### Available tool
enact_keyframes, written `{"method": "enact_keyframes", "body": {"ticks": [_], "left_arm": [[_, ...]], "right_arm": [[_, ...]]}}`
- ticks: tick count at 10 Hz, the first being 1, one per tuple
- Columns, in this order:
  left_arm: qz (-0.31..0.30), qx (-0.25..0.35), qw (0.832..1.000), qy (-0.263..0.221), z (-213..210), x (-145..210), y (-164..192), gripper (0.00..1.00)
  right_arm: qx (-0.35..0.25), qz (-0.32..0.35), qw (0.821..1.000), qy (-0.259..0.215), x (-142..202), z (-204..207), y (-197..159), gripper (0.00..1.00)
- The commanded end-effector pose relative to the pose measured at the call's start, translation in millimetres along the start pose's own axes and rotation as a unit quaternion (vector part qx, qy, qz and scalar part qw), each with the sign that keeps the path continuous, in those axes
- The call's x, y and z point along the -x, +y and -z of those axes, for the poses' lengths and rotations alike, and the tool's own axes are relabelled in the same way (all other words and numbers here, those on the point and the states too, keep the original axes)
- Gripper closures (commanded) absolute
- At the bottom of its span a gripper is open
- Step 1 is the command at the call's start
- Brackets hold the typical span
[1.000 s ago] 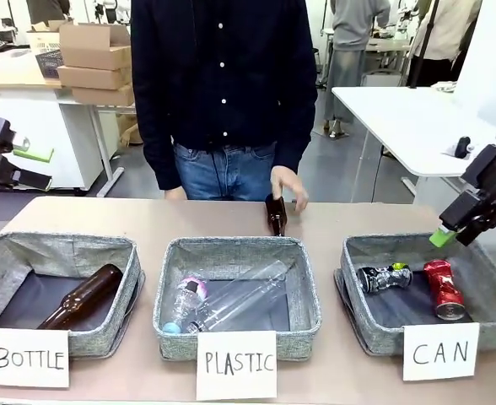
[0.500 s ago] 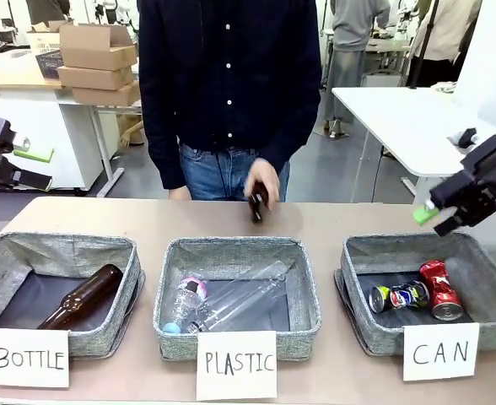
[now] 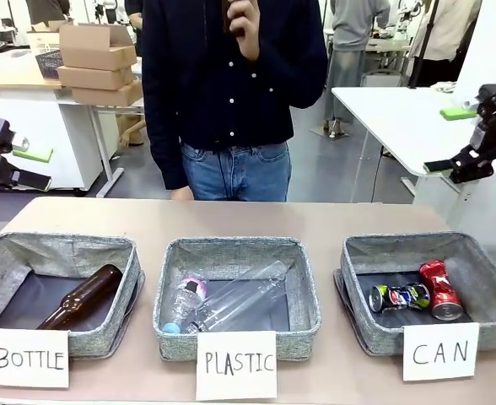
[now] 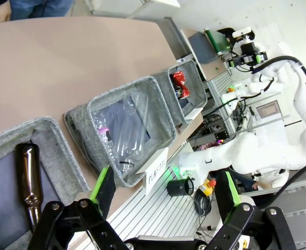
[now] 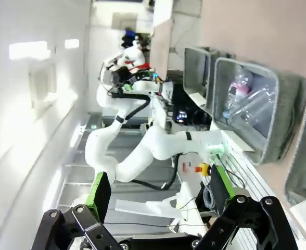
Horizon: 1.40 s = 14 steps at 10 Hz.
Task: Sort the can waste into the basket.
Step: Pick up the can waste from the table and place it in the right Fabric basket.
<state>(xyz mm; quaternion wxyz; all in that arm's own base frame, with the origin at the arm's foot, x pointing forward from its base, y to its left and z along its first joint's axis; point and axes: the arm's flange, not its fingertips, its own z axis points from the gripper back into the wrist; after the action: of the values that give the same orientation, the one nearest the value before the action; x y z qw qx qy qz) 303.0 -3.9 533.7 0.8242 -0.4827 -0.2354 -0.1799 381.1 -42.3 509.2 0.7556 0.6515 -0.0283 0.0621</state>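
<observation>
While both cans (image 3: 417, 295) lie still, the right tool (image 3: 469, 139) has withdrawn.

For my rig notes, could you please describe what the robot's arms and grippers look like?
Both arms are smooth, rounded white segments; the left arm shows black cabling. The left gripper and right gripper are black two-finger linkages with bright green pads.

Right gripper (image 3: 460, 139) is sitting up high with its jaws wide apart and nothing in them. Both cans, the red can (image 3: 438, 288) and the dark blue can (image 3: 401, 296), are lying touching in the CAN basket (image 3: 362, 257), well below it and a bit to its left. Left gripper (image 3: 12, 160) is hanging way off at the opposite edge, above the BOTTLE basket (image 3: 62, 250).
</observation>
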Motion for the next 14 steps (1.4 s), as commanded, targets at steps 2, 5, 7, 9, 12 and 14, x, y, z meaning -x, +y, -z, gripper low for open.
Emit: {"method": "enact_keyframes", "body": {"ticks": [2, 5, 7, 9, 12, 14], "left_arm": [[0.0, 0.008, 1.0, -0.003, -0.7, -1.4, -1.9, 0.0], [0.0, 0.008, 1.0, -0.003, -0.7, -1.4, -1.9, 0.0], [0.0, 0.008, 1.0, -0.003, -0.7, -1.4, -1.9, 0.0], [0.0, 0.008, 1.0, -0.003, -0.7, -1.4, -1.9, 0.0], [0.0, 0.008, 1.0, -0.003, -0.7, -1.4, -1.9, 0.0], [0.0, 0.008, 1.0, -0.003, -0.7, -1.4, -1.9, 0.0]], "right_arm": [[0.084, -0.023, 0.996, 0.016, 8.1, 11.4, 6.3, 0.0], [0.084, -0.023, 0.996, 0.016, 8.1, 11.4, 6.3, 0.0], [0.084, -0.023, 0.996, 0.016, 8.1, 11.4, 6.3, 0.0], [0.084, -0.023, 0.996, 0.016, 8.1, 11.4, 6.3, 0.0], [0.084, -0.023, 0.996, 0.016, 8.1, 11.4, 6.3, 0.0], [0.084, -0.023, 0.996, 0.016, 8.1, 11.4, 6.3, 0.0]]}}
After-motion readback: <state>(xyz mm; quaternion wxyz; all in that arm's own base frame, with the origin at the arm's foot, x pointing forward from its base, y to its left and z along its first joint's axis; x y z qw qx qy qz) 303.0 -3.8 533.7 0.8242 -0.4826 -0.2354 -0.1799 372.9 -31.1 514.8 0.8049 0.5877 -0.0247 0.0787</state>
